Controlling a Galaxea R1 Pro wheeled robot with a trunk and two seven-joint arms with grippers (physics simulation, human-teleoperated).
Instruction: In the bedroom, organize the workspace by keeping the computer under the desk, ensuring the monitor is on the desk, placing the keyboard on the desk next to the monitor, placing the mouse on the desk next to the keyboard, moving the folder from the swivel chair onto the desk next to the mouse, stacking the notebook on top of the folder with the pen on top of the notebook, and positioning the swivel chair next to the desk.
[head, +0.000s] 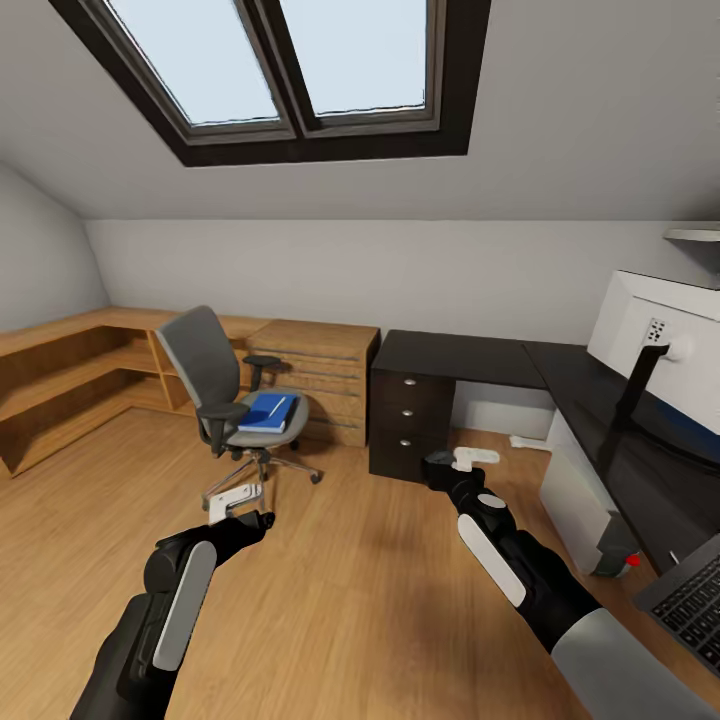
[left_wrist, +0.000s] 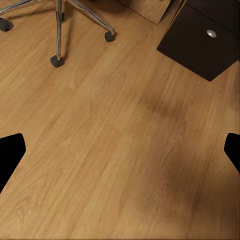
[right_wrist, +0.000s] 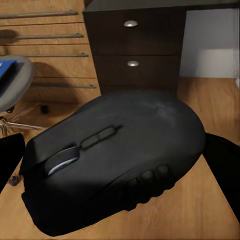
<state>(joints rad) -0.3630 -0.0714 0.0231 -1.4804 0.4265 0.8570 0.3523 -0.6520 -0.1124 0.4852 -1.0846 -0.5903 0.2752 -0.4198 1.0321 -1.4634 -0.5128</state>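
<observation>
My right gripper (head: 440, 467) is shut on the black mouse (right_wrist: 120, 160), holding it above the wood floor in front of the desk's drawers (right_wrist: 132, 45). My left gripper (head: 238, 506) hangs open over bare floor near the swivel chair's chrome base (left_wrist: 57, 35). The grey swivel chair (head: 205, 365) stands away from the desk, and the blue folder (head: 266, 412) lies on its seat. The black L-shaped desk (head: 460, 358) carries the monitor (head: 665, 335) at the right and the keyboard (head: 692, 598) near its front end. Under the desk stands the pale computer tower (head: 578, 492).
A wooden chest (head: 318, 372) stands between chair and desk, and low wooden shelving (head: 65, 375) runs along the left wall. A white item lies on the floor under the desk. A small grey and red object (head: 622, 562) sits beside the tower.
</observation>
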